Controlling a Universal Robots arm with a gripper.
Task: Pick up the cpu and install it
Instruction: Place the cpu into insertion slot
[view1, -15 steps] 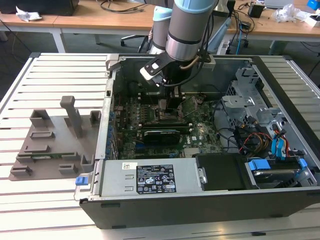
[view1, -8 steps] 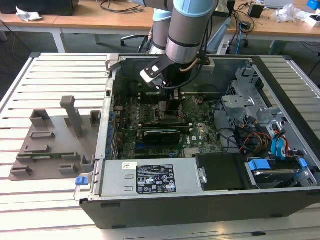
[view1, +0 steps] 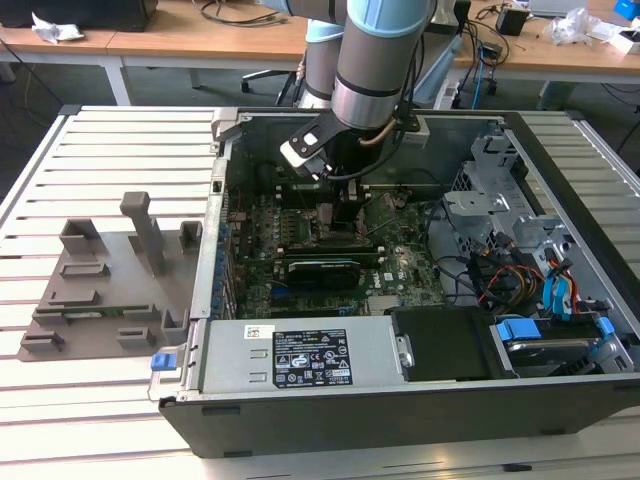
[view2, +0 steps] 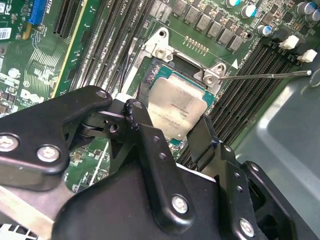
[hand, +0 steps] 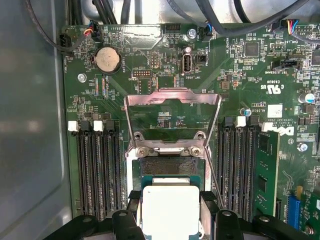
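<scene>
Black links of the gripper (view2: 170, 122) loom closest in the second wrist view, its two fingers (view2: 136, 114) pressed against opposite edges of the cpu (view2: 176, 111) — the grip is closed on it. The cpu, silvery top up, sits level at the socket (hand: 169, 166) on the board (hand: 240, 80), inside the square frame; whether it is fully seated or held just above the contacts cannot be told. In the first wrist view a strip of the socket's dark contact field shows just past the cpu's edge, and the metal plate (hand: 172, 95) stands raised on the socket's far side (green board shows through its window). A thin lever (view2: 265, 76) juts out sideways from the socket's corner in the second wrist view. Rows of black slots (hand: 97, 170) flank the socket on both sides; one green module (hand: 266, 170) stands in a slot, and a coin cell (hand: 108, 59) lies beyond the plate. From the exterior view, the arm (view1: 375, 60) reaches straight down into the open case (view1: 300, 415), which lies on its side on a slatted table (view1: 110, 140). A grey fixture (view1: 100, 280) with upright posts rests on the table at the exterior view's left, just beside the case — wooden desks (view1: 200, 40) stand behind.
</scene>
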